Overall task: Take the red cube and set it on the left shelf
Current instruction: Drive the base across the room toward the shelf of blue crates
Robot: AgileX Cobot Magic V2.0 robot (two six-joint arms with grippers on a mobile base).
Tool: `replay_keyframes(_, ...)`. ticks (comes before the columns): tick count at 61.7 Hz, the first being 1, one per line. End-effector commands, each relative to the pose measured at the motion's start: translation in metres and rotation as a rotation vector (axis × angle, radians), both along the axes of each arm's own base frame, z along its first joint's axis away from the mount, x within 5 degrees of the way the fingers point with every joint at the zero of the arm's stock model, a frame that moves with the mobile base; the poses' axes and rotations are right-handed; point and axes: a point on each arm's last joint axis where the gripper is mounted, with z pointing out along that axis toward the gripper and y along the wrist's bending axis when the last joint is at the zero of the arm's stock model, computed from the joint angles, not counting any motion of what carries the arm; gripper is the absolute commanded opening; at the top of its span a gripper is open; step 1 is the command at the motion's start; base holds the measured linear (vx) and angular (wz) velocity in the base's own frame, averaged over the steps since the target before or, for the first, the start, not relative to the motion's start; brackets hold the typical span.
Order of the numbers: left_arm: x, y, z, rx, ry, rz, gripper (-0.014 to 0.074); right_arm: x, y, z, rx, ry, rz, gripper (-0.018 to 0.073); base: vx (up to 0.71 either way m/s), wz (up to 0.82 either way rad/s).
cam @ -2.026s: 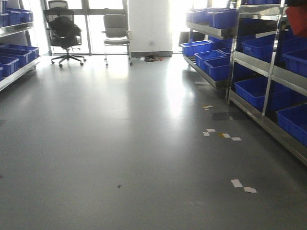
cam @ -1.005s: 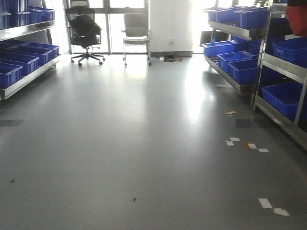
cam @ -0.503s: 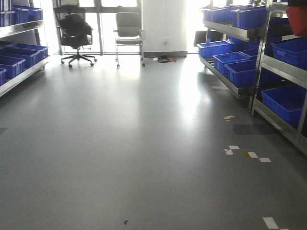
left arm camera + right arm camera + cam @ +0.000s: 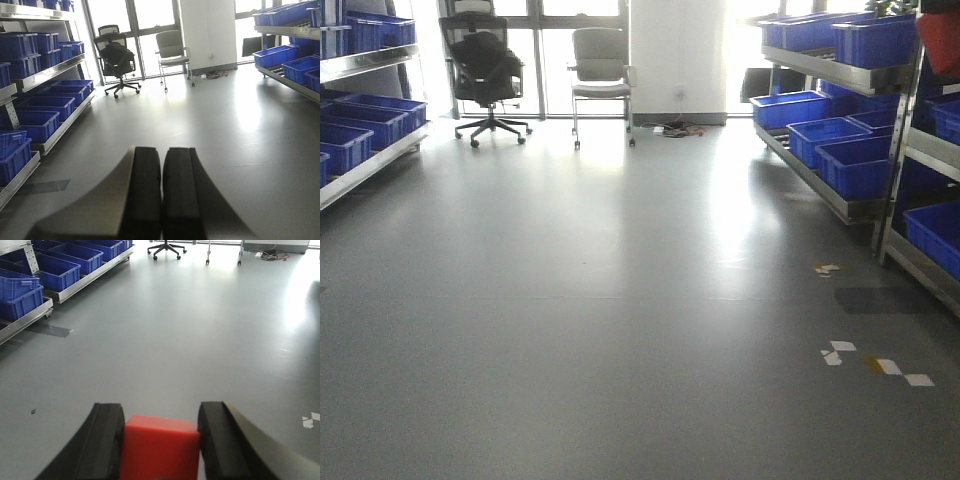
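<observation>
While aloft, red cube [image 4: 160,447] in pincer [image 4: 160,421]

Smooth grey floor [image 4: 620,300], glossy, streaked with white glare from tall windows [image 4: 555,45] at the far end. Before the glass, a black office chair [image 4: 485,65] and a grey chair [image 4: 600,70] on thin legs. White wall panel [image 4: 675,50] beside them, cables [image 4: 672,127] at its foot. Along the right, a steel rack [image 4: 840,72] loaded with blue crates [image 4: 820,135]; pale tape scraps [image 4: 880,365] and a dark patch [image 4: 875,300] nearby.

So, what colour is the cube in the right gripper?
Solid red. The cube shows best in the right wrist view, held by the right gripper.
</observation>
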Motion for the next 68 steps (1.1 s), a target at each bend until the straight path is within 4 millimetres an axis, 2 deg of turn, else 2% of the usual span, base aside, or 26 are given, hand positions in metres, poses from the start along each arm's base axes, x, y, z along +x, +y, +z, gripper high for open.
replay_keyframes(1, 0.0003, -0.0003, 0.0007, -0.005, -0.068, -0.006, 0.0106, 0.0006, -0.0008, 0.0201, 0.043, -0.124, -0.004, 0.0059, 0.44, 0.09)
replay_keyframes(42, 0.0003, -0.0003, 0.0007, -0.005, -0.068, -0.006, 0.0106, 0.0006, -0.0008, 0.0201, 0.043, -0.124, -0.004, 0.0059, 0.46, 0.11)
replay_keyframes(68, 0.0003, -0.0003, 0.0007, -0.005, -0.068, -0.006, 0.0106, 0.0006, -0.0008, 0.0201, 0.043, -0.124, -0.004, 0.0059, 0.49, 0.26)
